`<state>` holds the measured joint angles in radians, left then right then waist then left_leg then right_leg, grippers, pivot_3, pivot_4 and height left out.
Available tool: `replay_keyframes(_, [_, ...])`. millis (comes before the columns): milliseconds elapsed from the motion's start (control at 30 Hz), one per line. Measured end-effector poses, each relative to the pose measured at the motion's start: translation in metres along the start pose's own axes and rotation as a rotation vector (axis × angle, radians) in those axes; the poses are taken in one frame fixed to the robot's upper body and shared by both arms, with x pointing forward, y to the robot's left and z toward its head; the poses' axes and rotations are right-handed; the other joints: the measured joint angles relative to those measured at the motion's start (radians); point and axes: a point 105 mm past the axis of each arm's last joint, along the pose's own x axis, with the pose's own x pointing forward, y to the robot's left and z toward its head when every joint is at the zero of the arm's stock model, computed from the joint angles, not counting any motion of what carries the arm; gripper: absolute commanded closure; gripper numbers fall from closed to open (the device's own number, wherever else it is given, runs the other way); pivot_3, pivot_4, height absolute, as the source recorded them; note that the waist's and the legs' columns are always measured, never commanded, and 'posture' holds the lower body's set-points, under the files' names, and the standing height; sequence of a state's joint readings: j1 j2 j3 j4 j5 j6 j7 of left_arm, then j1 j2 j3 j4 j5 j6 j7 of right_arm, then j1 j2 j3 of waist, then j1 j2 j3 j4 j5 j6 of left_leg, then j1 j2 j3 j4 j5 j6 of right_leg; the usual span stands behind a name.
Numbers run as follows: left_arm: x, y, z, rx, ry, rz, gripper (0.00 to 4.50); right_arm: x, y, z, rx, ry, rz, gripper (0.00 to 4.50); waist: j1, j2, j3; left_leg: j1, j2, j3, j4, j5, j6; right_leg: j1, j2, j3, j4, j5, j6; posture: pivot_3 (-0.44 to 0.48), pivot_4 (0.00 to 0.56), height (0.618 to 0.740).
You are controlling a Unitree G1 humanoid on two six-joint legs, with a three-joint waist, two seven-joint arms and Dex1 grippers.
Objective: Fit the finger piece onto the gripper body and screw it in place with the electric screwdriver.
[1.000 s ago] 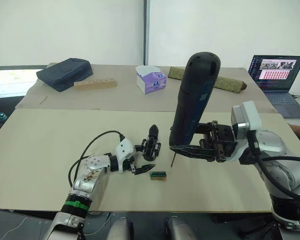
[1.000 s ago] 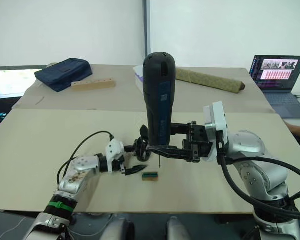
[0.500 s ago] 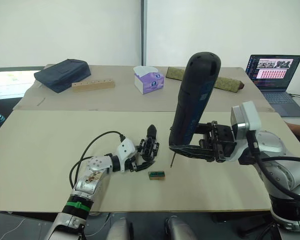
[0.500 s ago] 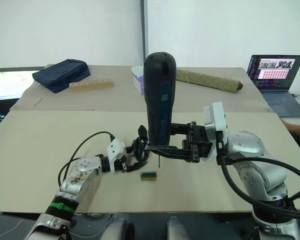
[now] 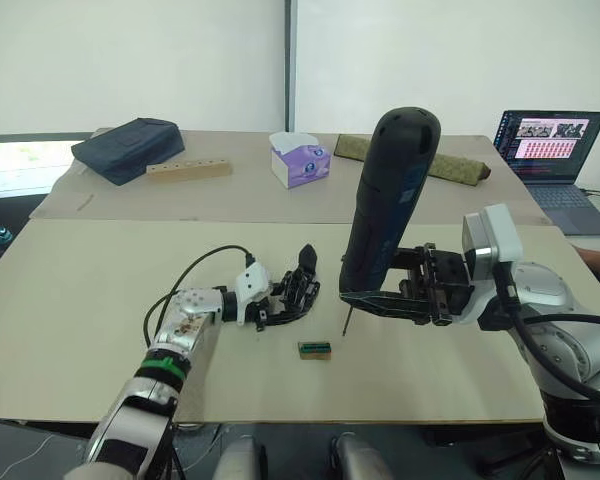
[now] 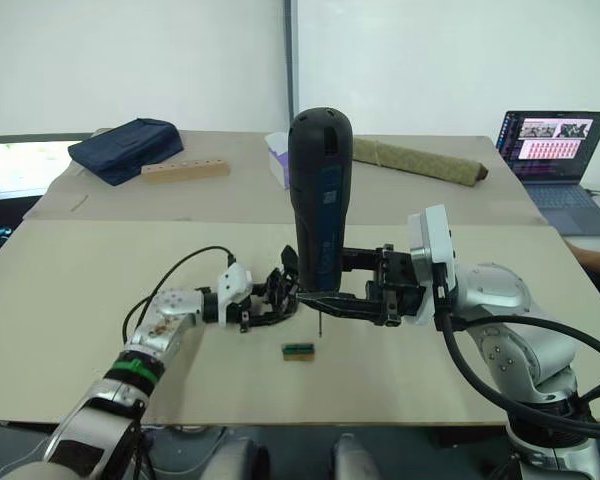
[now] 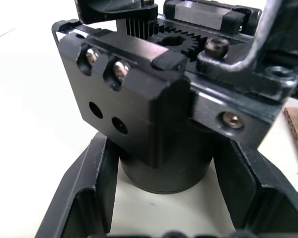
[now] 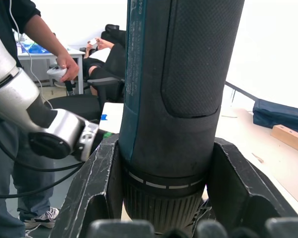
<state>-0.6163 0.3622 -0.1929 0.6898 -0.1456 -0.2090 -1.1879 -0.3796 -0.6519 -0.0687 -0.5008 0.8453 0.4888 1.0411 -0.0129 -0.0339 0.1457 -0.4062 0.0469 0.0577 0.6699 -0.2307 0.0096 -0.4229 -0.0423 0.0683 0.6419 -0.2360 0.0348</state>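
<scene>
1. While the left gripper [image 5: 280, 305] lay low on the counter [image 5: 100, 290], its two black fingers [image 7: 84, 198] sat on both sides of the round base of the gripper body [image 5: 302, 285], closed in tight on it.
2. The right gripper [image 5: 380, 298] squeezed the electric screwdriver [image 5: 388, 195] near its bottom end, holding it almost straight up.
3. Its thin metal bit pointed down, well above the counter, close beside the gripper body.
4. A small green-and-brown block [image 5: 315, 348] lay just in front of them.
5. Open counter spread out to the left and toward the front edge.
6. The left arm stretched forward, flat along the counter; the right arm bent in from the side.
</scene>
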Motion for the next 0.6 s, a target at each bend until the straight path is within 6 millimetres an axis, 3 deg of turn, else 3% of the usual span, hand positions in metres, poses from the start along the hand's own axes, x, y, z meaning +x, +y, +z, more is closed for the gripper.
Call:
replay_keyframes(533, [-0.0058,0.0011,-0.0040,-0.021,-0.019,-0.052,2.23,0.0001,-0.0009,0.0004,-0.001,0.002,-0.011,2.56,-0.010,0.000,0.000,0.001,0.001,0.000,0.000,0.000,0.000,0.000,0.001,0.000,0.001,0.000,0.000,0.000,0.150,0.740])
replay_keyframes(567, [-0.0067,0.0009,-0.0042,-0.028,-0.020,-0.056,1.18,0.0001,-0.0008,0.0003,-0.001,0.002,-0.009,2.56,-0.011,0.000,0.000,0.000,0.001,0.000,0.000,0.000,0.000,0.000,0.001,0.000,0.001,0.000,0.000,0.000,0.150,0.740])
replay_keyframes(600, [-0.0075,0.0005,-0.0043,-0.033,-0.018,-0.062,0.80,0.0000,-0.0007,0.0003,-0.001,0.002,-0.008,2.56,-0.011,0.000,0.000,0.001,0.001,0.000,0.000,0.000,0.000,0.000,0.001,0.000,0.001,0.000,0.000,0.000,0.150,0.740])
